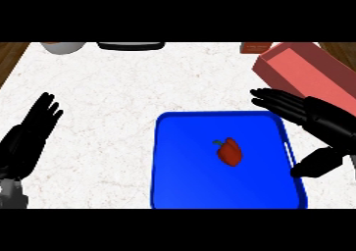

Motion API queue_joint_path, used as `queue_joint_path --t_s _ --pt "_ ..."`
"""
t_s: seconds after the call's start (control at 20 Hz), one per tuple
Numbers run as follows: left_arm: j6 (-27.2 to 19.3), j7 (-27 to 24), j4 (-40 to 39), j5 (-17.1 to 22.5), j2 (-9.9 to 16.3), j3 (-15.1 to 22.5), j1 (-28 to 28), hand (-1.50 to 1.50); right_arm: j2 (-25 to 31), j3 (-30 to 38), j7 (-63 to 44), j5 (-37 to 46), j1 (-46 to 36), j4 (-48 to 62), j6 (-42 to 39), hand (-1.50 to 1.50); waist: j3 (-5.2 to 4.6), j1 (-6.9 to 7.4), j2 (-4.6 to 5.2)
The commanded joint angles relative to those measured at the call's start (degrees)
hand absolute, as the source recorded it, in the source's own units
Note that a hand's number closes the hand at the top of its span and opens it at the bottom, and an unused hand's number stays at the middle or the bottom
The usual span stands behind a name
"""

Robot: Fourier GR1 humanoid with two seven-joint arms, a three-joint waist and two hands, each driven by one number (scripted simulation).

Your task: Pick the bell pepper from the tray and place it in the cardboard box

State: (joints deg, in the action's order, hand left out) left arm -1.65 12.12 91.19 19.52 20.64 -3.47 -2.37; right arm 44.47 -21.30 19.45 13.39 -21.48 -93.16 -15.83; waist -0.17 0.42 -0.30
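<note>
A red bell pepper [230, 152] with a green stem lies near the middle of the blue tray [180, 186]. My right hand [326, 125] hovers at the tray's right edge, open, fingers stretched toward the upper left and thumb hanging down beside the rim; it does not touch the pepper. The box [311, 71], which looks salmon-pink and open-topped, stands tilted at the upper right, just behind that hand. My left hand [25, 139] rests open at the left edge, fingers up.
A white bowl [62, 46] and a dark flat object [131, 45] sit along the counter's far edge, with a small reddish item [254, 47] beside the box. White marble counter [108, 98] spreads left of the tray; wood shows at both upper corners.
</note>
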Motion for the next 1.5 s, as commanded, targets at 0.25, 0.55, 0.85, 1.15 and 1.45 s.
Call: queue_joint_path --t_s 0.25,0.55,0.85,1.15,1.45 --pt "-0.8 2.5 3.6 -0.9 -1.0 0.5 1.2 0.00 -4.0 -9.3 -24.9 10.2 -4.0 -8.9 -9.9 -1.50 0.12 -0.29 0.13" --pt "1.1 1.1 -0.4 -0.1 -1.3 -1.9 -0.8 0.00 -12.6 -10.5 -34.2 9.9 -7.3 -4.8 -18.5 -1.50 0.13 -0.17 0.30" --pt "0.0 4.1 4.3 -1.6 -2.0 -3.0 -0.3 0.00 -10.7 -5.5 -31.0 13.4 -3.2 -7.2 -24.4 -1.50 0.17 -0.34 0.22" --pt "4.1 1.1 2.1 -2.1 -2.8 -4.4 1.1 0.00 -13.3 -3.7 -22.7 22.3 -2.3 0.6 -22.5 -1.50 0.17 -0.25 0.30" --pt "0.3 5.9 2.2 -5.1 -5.0 -2.7 -3.3 0.00 -17.1 -3.2 -19.6 25.5 -2.5 2.4 -22.4 -1.50 0.18 -0.38 0.32"
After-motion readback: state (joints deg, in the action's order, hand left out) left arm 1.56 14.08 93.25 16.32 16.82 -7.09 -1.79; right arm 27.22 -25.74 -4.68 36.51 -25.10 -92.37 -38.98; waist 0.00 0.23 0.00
